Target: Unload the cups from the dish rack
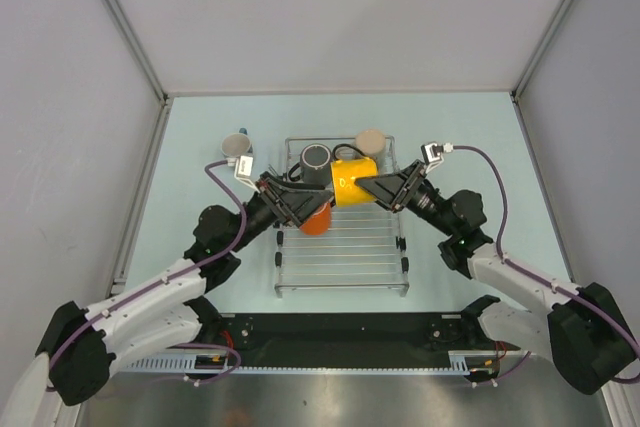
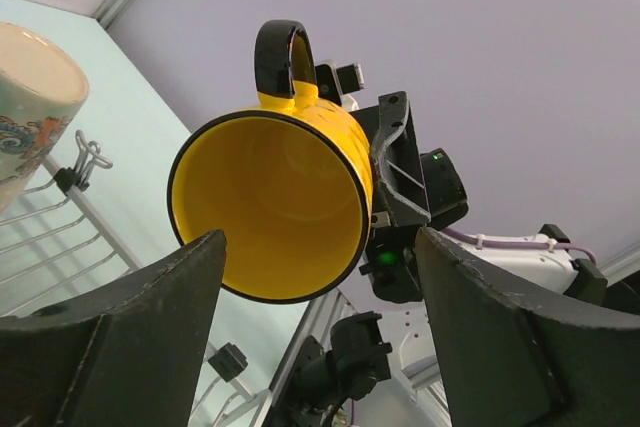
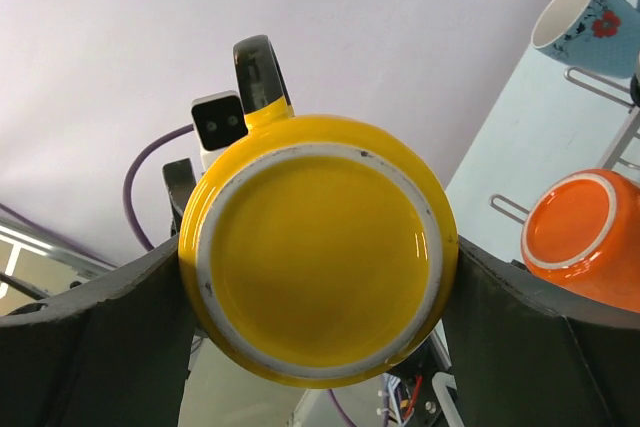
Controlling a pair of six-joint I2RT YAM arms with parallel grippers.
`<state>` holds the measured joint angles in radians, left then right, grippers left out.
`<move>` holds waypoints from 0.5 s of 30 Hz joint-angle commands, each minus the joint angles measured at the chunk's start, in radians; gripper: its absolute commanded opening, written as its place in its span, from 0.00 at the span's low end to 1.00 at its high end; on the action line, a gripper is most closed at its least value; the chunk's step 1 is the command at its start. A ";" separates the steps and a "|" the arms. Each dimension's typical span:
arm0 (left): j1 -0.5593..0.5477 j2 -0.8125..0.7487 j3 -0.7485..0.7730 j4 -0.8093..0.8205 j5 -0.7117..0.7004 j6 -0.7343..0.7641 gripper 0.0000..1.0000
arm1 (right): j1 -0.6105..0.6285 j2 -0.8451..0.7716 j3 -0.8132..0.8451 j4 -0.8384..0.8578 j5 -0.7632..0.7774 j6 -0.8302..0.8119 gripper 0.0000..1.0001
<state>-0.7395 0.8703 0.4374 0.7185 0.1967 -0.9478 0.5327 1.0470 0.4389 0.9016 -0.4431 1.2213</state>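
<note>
One yellow mug (image 3: 320, 247) lay on its side, clamped at its base between your right gripper's (image 1: 368, 187) fingers, mid-frame over the upper part of the dish rack (image 1: 340, 262). Your left gripper (image 1: 305, 205) stood spread and empty just left of it, facing the mug's open mouth. You had five mugs in all: the yellow one, an orange mug (image 1: 316, 223) on the rack under the left gripper, a dark grey mug (image 1: 316, 156) and a beige mug (image 1: 371, 139) at the rack's upper edge, and a blue mug (image 1: 237, 144) on the table (image 1: 200, 127) at upper left.
</note>
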 commanded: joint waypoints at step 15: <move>-0.027 0.151 0.066 0.176 0.102 -0.037 0.78 | 0.059 0.076 0.055 0.201 -0.009 0.021 0.00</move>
<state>-0.7490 1.0138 0.4427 0.8444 0.2718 -0.9867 0.5697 1.1233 0.4393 0.9794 -0.4538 1.2560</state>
